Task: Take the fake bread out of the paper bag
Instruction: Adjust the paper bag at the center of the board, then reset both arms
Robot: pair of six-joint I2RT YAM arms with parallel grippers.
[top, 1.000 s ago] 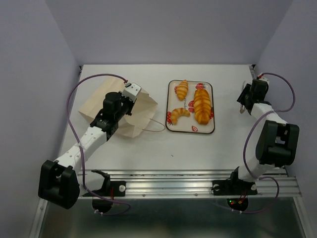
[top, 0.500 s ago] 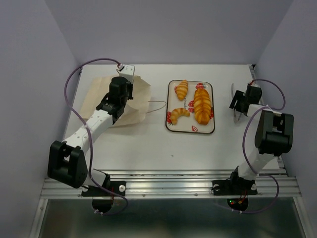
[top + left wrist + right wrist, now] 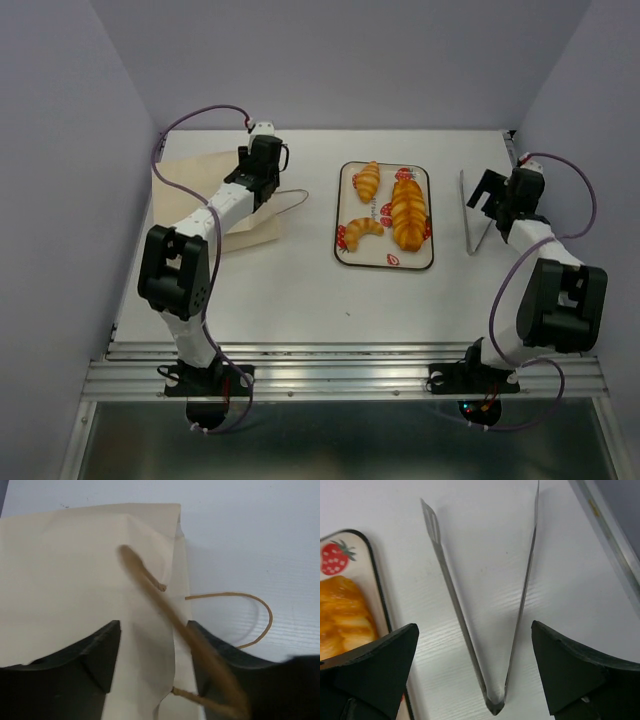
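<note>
The paper bag (image 3: 195, 175) lies flat at the table's left, its mouth toward the tray. My left gripper (image 3: 263, 172) hangs open over the mouth edge. In the left wrist view the bag (image 3: 75, 570) fills the left side. A blurred handle cord (image 3: 170, 615) crosses in front of my left gripper (image 3: 154, 627), ungripped. The fake bread rests on the tray: a ridged loaf (image 3: 407, 210), a small croissant (image 3: 368, 180) and a crescent (image 3: 363, 230). My right gripper (image 3: 487, 195) is open and holds nothing. Whether anything is inside the bag is hidden.
The white strawberry-print tray (image 3: 385, 262) sits mid-table. Steel tongs (image 3: 466, 215) lie on the table right of it, under my right gripper (image 3: 474, 630); in the right wrist view the tongs (image 3: 465, 630) spread away from the fingers beside the tray (image 3: 355, 560). The bag's second handle loop (image 3: 260, 610) trails rightward.
My left gripper opened and let the bag go; the bag dropped flat as the arm swung toward the back. My right gripper opened and the tongs now lie on the table.
</note>
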